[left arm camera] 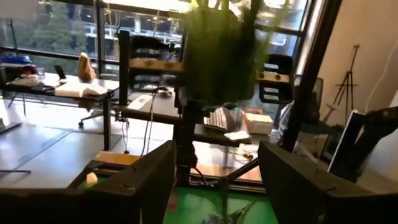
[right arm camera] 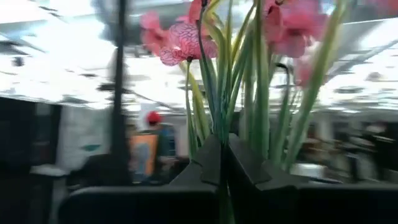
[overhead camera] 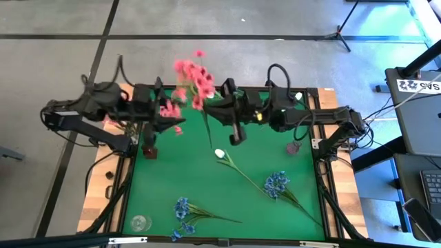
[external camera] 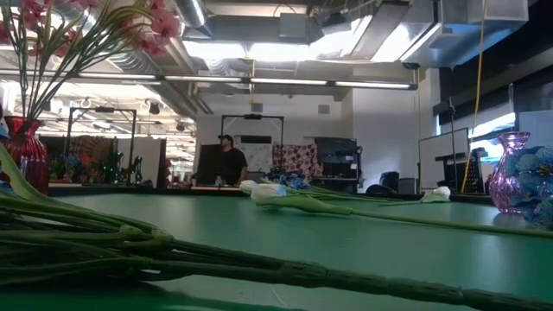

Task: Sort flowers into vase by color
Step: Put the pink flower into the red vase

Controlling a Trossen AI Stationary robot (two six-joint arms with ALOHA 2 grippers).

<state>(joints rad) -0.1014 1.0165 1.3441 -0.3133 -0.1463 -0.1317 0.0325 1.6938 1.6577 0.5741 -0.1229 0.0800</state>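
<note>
- Nearest in the low view, a bundle of green stems [external camera: 130,246] lies across the green bench [overhead camera: 207,186].
- From above, the near bench edge holds a blue sprig [overhead camera: 185,212] beside a small clear glass [overhead camera: 140,222]; a second blue sprig [overhead camera: 277,183] lies toward the right.
- Mid-bench lies a white bud [overhead camera: 220,153] on its long stem, which reaches the right-hand blue sprig.
- A pink vase [overhead camera: 293,147] stands right of centre, under the right arm (in the low view it sits at the far right, blue blossoms before it).
- The right gripper [overhead camera: 236,138] hangs above the bench's middle back, fingers [right arm camera: 249,165] pressed together on green stems; its pink flowers [overhead camera: 195,77] stand up over the back edge.
- The left gripper [overhead camera: 169,122] is at the back left, fingers [left arm camera: 146,180] spread wide with nothing between them, pink blossoms just beside it.
- A red vase [overhead camera: 149,147] stands just below the left gripper, with pink flowers in it in the low view.
- Beyond the bench, a person [external camera: 230,162] stands in the room.
</note>
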